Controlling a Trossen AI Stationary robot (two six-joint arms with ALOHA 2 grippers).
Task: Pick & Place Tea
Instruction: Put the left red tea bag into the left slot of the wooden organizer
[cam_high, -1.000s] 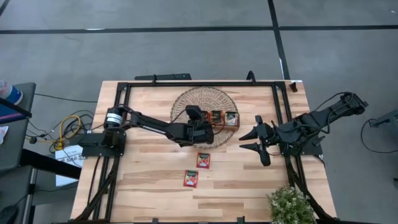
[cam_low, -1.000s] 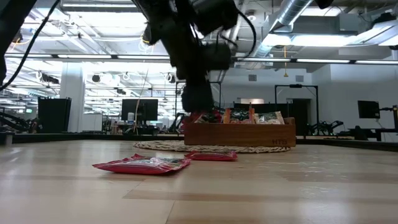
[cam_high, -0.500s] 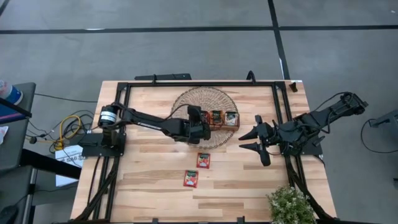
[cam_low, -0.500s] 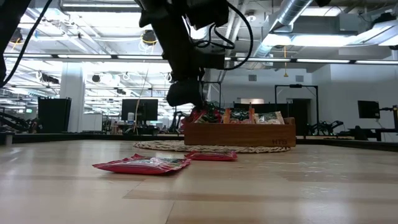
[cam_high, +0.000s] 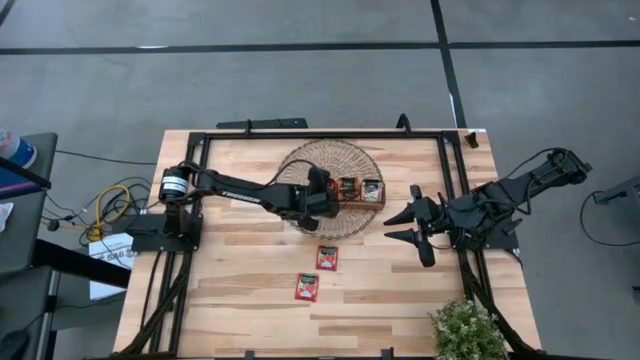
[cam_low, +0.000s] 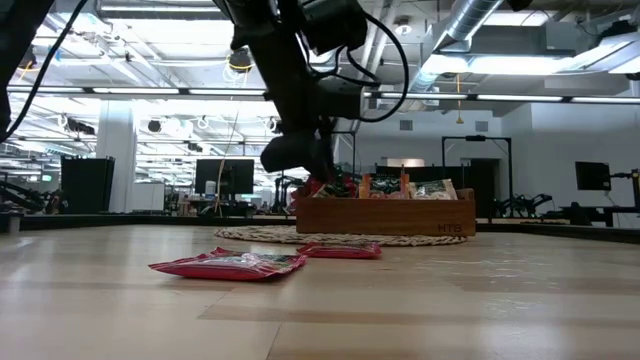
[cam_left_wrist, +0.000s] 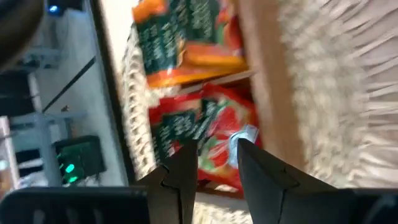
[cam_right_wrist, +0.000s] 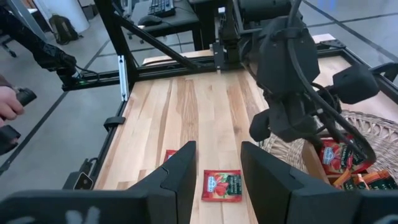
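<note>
The brown wooden tray (cam_high: 358, 190) stands on a round woven mat (cam_high: 300, 160) at the table's far middle, with tea sachets in its compartments. My left gripper (cam_high: 328, 192) hovers open over the tray's left compartment, slanting down. A red sachet (cam_left_wrist: 214, 134) lies in that compartment, seen between and beyond the fingertips. Two more red sachets (cam_high: 327, 257) (cam_high: 306, 287) lie flat on the bare wood nearer the front. My right gripper (cam_high: 398, 226) waits open at the table's right, raised above it.
A potted plant (cam_high: 465, 330) stands at the near right corner. Black frame rails (cam_high: 320, 134) run round the table's edges. Bare wood lies left and right of the two loose sachets. A person's hand (cam_right_wrist: 9, 102) shows beyond the table's front side.
My left gripper has come down a little over the tray. It has rolled and tipped from pointing nearly straight down to a slant. The sachets on the table have stayed where they were.
</note>
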